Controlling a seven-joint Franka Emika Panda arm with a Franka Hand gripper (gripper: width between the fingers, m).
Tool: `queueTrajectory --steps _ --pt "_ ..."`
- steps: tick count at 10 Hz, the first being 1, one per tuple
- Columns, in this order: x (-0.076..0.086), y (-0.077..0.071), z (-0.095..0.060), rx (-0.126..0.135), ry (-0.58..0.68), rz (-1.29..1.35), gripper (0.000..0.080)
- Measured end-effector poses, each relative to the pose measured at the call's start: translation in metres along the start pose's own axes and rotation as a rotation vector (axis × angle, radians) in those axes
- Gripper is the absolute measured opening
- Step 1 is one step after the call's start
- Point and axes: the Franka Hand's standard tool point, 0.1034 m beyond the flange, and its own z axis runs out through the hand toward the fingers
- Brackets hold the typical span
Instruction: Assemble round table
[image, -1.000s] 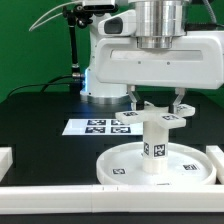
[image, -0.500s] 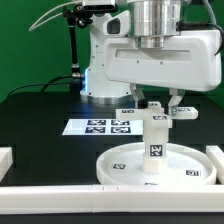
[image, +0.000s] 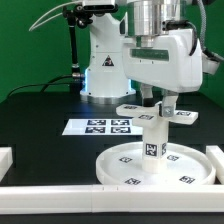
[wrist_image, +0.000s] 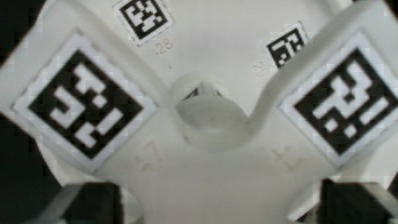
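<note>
The large rimmed round disc (image: 125, 170) lies flat near the table's front. The short cylindrical post (image: 153, 148) stands upright on its middle. The small four-armed cross piece (image: 183, 116) sits on top of the post with its tagged arms spread out. My gripper (image: 158, 103) reaches straight down and is open around the cross piece, one finger on each side. In the wrist view the cross piece (wrist_image: 210, 112) fills the picture between my gripper's (wrist_image: 222, 205) dark fingers (wrist_image: 89, 205).
The marker board (image: 100, 126) lies flat behind the disc. White border rails run along the front (image: 50, 190), the exterior view's left (image: 5, 158) and the exterior view's right (image: 216, 156). The arm's base (image: 100, 70) stands at the back.
My gripper has turned about its vertical axis, and the cross piece has turned with it on top of the post. The disc and post have turned too, in place.
</note>
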Motion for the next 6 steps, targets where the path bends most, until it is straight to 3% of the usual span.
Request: queueTrajectory --steps 1,3,6 --pt "-0.001 0.0 -0.003 -0.022 -0.011 -0.031 0.0628" --pt "-0.001 -0.005 -0.019 -0.008 -0.023 -0.057 0.0644" --pt "-0.002 -0.003 -0.014 -0.013 -0.026 -0.057 0.0649"
